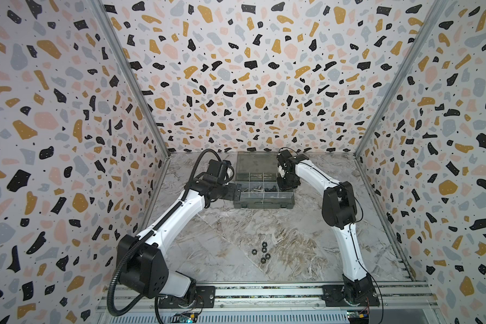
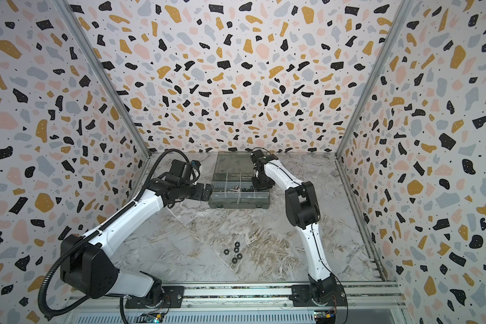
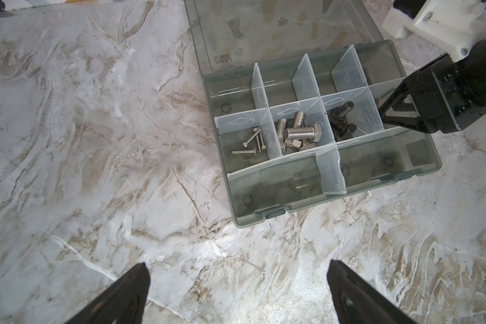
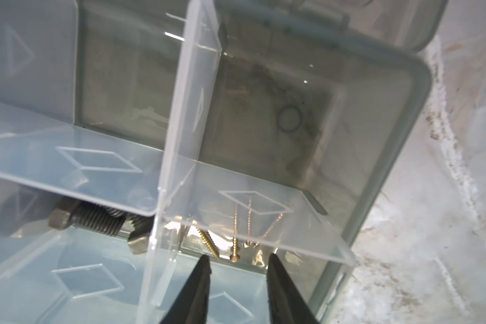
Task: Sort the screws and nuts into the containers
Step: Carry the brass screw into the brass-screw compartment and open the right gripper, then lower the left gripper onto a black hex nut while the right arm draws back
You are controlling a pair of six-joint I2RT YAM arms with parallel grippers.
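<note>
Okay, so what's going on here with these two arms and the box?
Two robot arms are sorting hardware into an open box. The right claw hangs open at an end compartment holding gold screws, gripping nothing. The left claw is open and empty beside the box. Silver bolts, black bolts and thin screws sit in separate compartments; five nuts lie loose on the table.

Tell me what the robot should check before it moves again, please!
1. The lid of the organiser box lies open: ok.
2. The right gripper has its jaws apart, nothing between them: ok.
3. The left gripper is open and empty beside the box: ok.
4. The gold screws lie inside their compartment: ok.
5. The nuts are sorted: not ok, five lie on the table.
6. A free place for nuts: ok, the front compartments look bare.
</note>
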